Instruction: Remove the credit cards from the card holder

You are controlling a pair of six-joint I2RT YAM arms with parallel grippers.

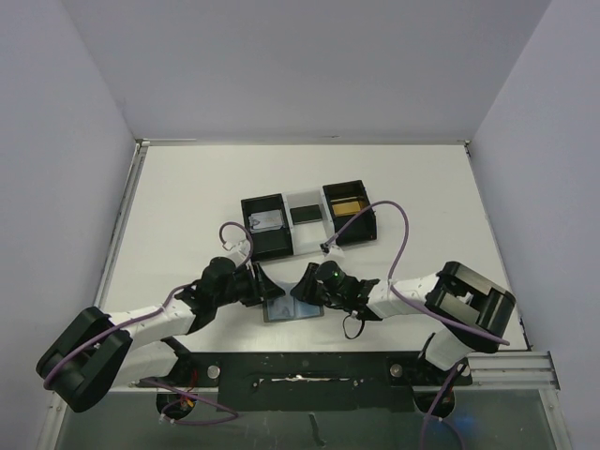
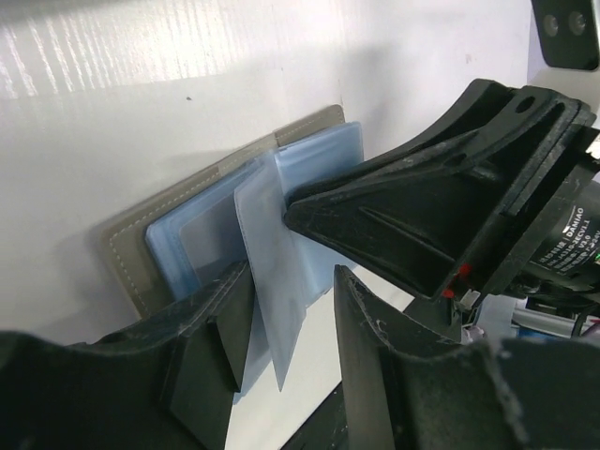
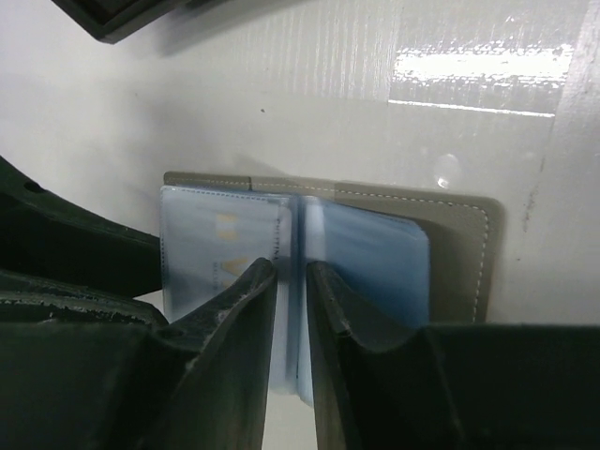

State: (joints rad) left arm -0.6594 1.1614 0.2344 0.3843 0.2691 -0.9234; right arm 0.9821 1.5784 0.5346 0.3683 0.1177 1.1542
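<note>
The grey card holder [image 1: 302, 312] lies open on the table between both arms, its blue-grey plastic sleeves showing. In the right wrist view my right gripper [image 3: 291, 272] is slightly open around an upright sleeve at the spine of the card holder [image 3: 459, 253]. A card with gold marks [image 3: 220, 248] sits in the left sleeve. In the left wrist view my left gripper [image 2: 291, 281] is open, with a raised clear sleeve [image 2: 267, 262] hanging between its fingers without being pinched, over the card holder [image 2: 127, 248]. From above, the left gripper [image 1: 265, 289] and right gripper [image 1: 305, 284] meet at the holder's far edge.
A black-and-white three-compartment tray [image 1: 284, 246] stands just behind the holder, with a card in each compartment, the right one gold [image 1: 349, 204]. Walls close the table at the back and sides. Purple cables loop above both wrists.
</note>
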